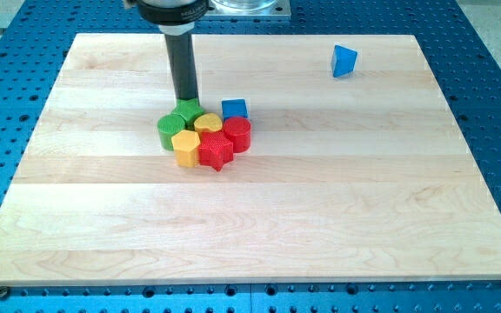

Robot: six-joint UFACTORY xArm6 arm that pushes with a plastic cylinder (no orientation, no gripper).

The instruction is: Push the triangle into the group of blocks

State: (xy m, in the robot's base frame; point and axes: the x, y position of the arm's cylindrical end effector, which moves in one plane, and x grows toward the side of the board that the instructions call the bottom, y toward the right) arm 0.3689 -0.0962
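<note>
A blue triangle (344,61) lies alone near the view's top right of the wooden board (320,217). The group sits left of centre: a green block (189,110) at its top, a green cylinder (172,130), a blue cube (234,109), a yellow block (207,123), a red cylinder (237,134), a yellow hexagon (185,147) and a red star (216,150), all touching or nearly so. My tip (187,98) comes down at the top edge of the group, right at the green block, far to the left of the triangle.
The board lies on a blue perforated table (494,104). The arm's mount (172,9) shows at the view's top edge, above the group.
</note>
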